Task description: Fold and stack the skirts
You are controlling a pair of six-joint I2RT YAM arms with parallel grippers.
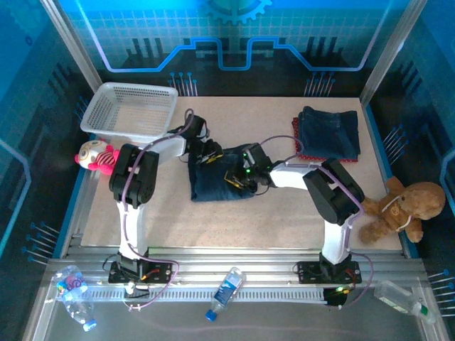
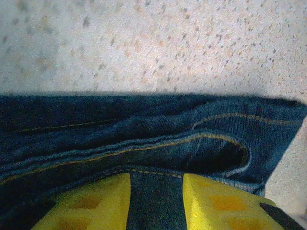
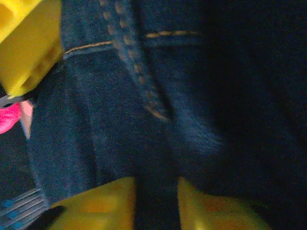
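1. The loose denim skirt (image 1: 213, 183) lies in the middle of the table (image 1: 270, 220), a rumpled dark blue patch with both arms bent in over it.
2. The left gripper (image 1: 206, 153) sits at the skirt's far left edge. In the left wrist view its yellow fingers (image 2: 96, 203) stand part-way apart, and blue cloth with an orange-stitched seam runs flat across the gap and out in front of them. Beyond the cloth is bare speckled tabletop.
3. The right gripper (image 1: 242, 176) is down on the skirt's right half, close to the left one. In the right wrist view its fingers (image 3: 216, 208) are likewise part-way apart, with dark denim and a stitched seam spread between and beyond them.
4. In neither wrist view is the cloth bunched up between the pads. I cannot make out whether the fingertips press on the fabric or sit just above it, as both close views are dim and soft.
5. At the far right of the table a folded denim skirt (image 1: 328, 131) rests squarely on a red skirt (image 1: 307, 157), whose edge peeks out at the near side. This pile is well apart from the loose skirt.
6. A white mesh basket (image 1: 131, 110) stands at the far left corner, with a pink-and-white plush toy (image 1: 96, 156) just beside its near edge.
7. A brown teddy bear (image 1: 398, 206) slumps at the right edge of the table.
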